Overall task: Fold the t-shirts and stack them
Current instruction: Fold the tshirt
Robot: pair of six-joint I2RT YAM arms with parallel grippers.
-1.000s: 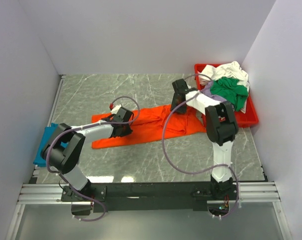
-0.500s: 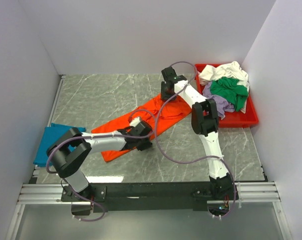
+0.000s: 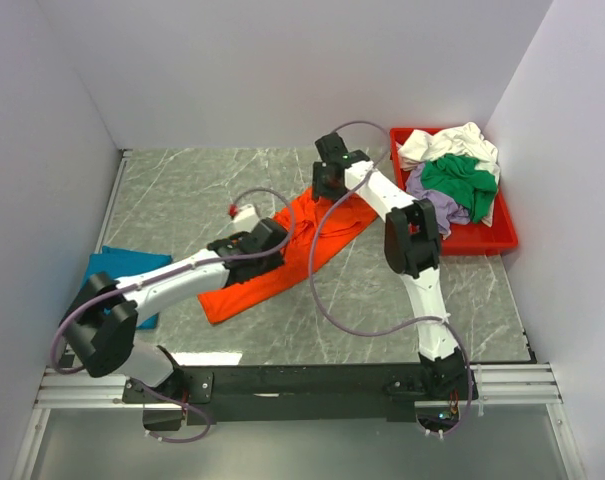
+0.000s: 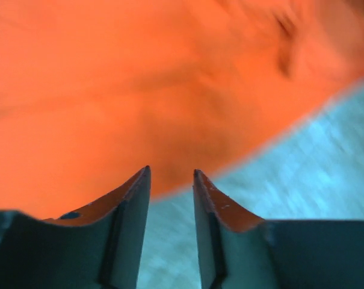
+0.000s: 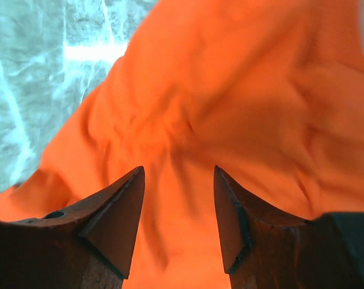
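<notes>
The bright orange t-shirt (image 3: 247, 290) lies crumpled on a slant across the middle of the marble table (image 3: 182, 190). My left gripper (image 3: 272, 240) hangs over its middle; in the left wrist view the gripper (image 4: 171, 171) is open and empty at the orange cloth's (image 4: 139, 90) edge. My right gripper (image 3: 325, 185) is over the shirt's far end; in the right wrist view it (image 5: 178, 168) is open just above the orange cloth (image 5: 242, 90), holding nothing. A folded teal-blue t-shirt (image 3: 117, 265) lies at the table's left edge.
A red tray (image 3: 492, 240) at the far right holds a white shirt (image 3: 462, 138), a green one (image 3: 457, 178) and a lavender one (image 3: 437, 205). White walls close in the table on three sides.
The orange shirt swung from lying crosswise to lying on a slant. The right gripper moved far and left along it. The left gripper went near-right, then back toward the shirt's middle.
</notes>
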